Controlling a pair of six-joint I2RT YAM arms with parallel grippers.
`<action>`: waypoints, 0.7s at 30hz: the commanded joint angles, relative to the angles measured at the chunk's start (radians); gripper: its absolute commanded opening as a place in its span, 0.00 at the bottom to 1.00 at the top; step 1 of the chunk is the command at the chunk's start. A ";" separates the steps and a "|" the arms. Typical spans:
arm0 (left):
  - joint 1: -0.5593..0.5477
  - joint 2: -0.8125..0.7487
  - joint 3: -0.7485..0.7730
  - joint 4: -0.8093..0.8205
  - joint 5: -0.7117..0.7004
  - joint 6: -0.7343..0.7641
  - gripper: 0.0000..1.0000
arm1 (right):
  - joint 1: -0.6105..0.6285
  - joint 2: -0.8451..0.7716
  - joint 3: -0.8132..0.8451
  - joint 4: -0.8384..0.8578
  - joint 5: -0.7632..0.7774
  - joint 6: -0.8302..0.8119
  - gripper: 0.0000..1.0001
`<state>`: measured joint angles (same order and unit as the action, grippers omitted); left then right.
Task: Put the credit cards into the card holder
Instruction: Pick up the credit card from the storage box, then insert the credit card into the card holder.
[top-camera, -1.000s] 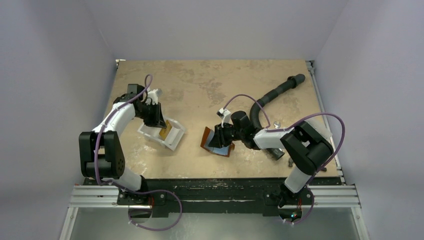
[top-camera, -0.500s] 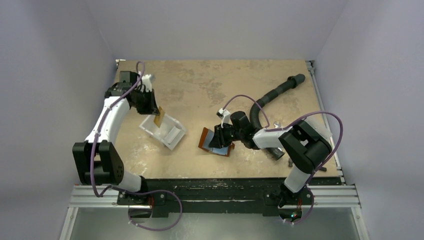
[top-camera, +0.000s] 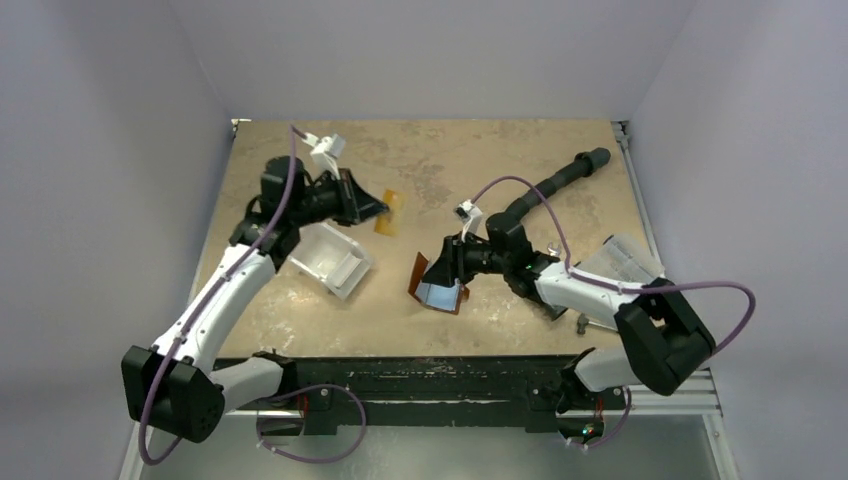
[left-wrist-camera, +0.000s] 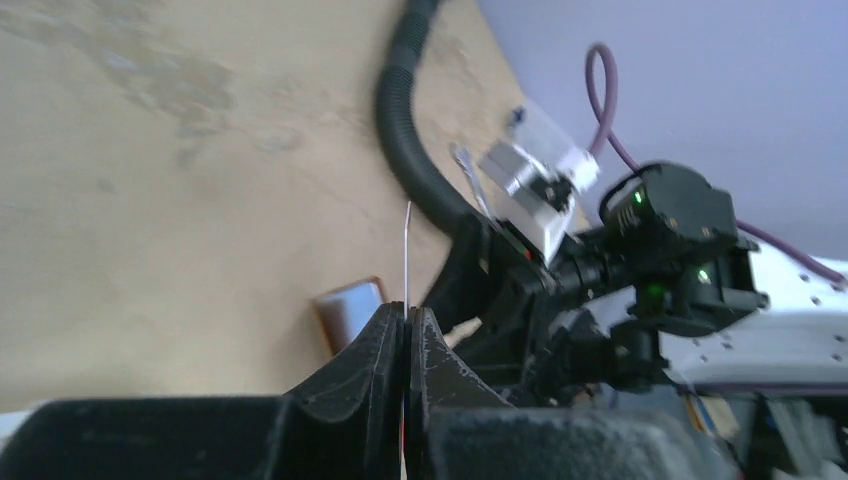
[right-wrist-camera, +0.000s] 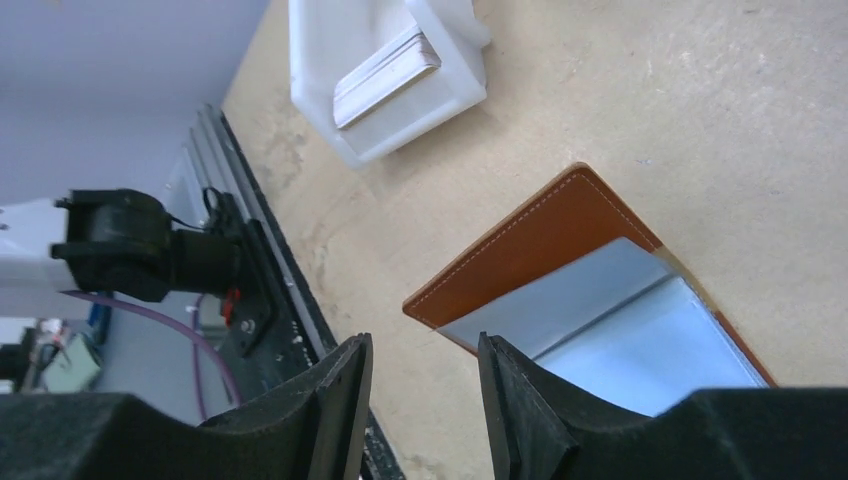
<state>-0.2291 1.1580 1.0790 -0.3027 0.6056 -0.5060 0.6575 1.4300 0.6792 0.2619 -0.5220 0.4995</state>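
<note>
One card (top-camera: 388, 212), amber from above, is pinched by its edge in your left gripper (left-wrist-camera: 405, 318), jaws pressed fully together on it, held above bare table (top-camera: 440, 150) just beyond the far corner of the white box (top-camera: 335, 262). Your right gripper (right-wrist-camera: 422, 350) is poised with jaws slightly apart, holding nothing, over the open card holder (right-wrist-camera: 540, 250), which lies right of the box. Open tabletop separates card and holder. A black hose (top-camera: 548, 188) curves at far right.
</note>
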 joint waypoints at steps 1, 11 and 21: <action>-0.177 -0.019 -0.165 0.398 -0.024 -0.237 0.00 | -0.041 -0.088 -0.077 0.038 -0.089 0.110 0.52; -0.554 0.218 -0.158 0.334 -0.312 -0.103 0.00 | -0.070 -0.115 -0.193 0.034 0.055 0.034 0.36; -0.556 0.425 -0.089 0.139 -0.315 0.038 0.00 | -0.105 0.036 -0.163 0.053 0.056 -0.052 0.13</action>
<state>-0.7799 1.5562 0.9283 -0.0898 0.3119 -0.5541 0.5606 1.4105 0.4774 0.2649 -0.4633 0.5003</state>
